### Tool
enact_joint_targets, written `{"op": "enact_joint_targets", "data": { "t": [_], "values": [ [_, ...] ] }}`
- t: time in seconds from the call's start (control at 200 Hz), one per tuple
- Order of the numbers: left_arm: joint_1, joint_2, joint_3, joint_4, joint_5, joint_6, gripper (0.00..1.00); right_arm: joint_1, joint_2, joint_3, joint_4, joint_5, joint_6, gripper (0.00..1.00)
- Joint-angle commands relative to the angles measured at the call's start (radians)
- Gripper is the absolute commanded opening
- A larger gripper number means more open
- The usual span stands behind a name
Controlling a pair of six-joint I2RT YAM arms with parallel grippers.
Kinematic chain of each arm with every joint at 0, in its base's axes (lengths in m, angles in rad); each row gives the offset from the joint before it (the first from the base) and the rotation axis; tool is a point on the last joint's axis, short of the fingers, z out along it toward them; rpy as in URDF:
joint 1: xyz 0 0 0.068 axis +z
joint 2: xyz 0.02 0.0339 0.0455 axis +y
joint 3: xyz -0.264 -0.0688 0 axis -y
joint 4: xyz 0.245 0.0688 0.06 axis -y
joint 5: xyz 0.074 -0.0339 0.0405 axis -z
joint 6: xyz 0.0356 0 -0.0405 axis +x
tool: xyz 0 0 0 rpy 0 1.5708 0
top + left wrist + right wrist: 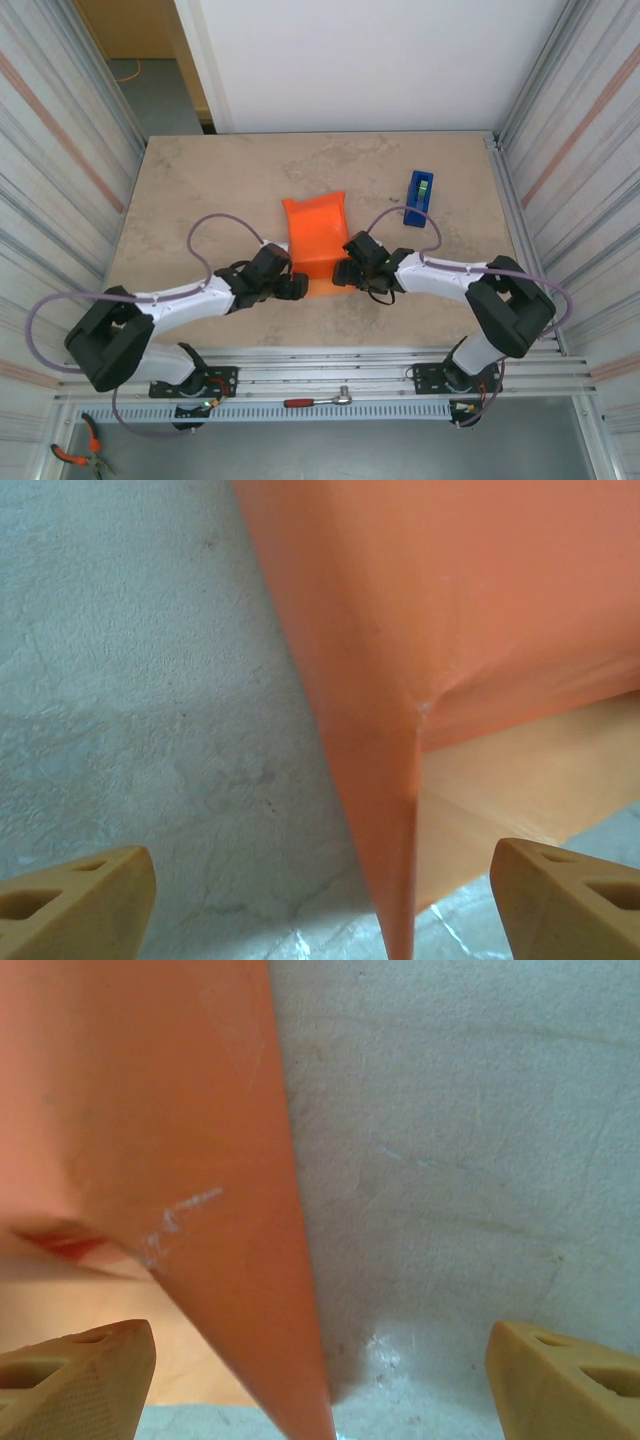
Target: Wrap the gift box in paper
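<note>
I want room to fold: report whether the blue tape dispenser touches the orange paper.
Apart. The top external view shows a strip of bare table between the blue tape dispenser and the right edge of the orange paper.

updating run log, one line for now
paper humped mid table | left gripper open astride paper edge | right gripper open astride paper edge | tape dispenser far right

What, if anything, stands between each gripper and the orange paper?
Nothing visible does. The left gripper and the right gripper sit at the near end of the paper, jaws open, a folded edge of it reaching between each pair. The blue tape dispenser stands apart, farther right on the table.
</note>
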Motion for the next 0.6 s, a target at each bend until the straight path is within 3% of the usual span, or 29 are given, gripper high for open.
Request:
{"op": "enact_joint_targets", "data": {
  "t": [0.0,0.596],
  "values": [
    [-0.007,0.041,0.056,0.021,-0.083,0.002,0.87,0.010,0.021,0.046,0.018,0.050,0.028,0.84],
    [-0.077,0.249,0.191,-0.086,-0.272,-0.053,0.87,0.031,0.072,0.077,-0.022,0.166,0.073,0.79]
  ]
}}
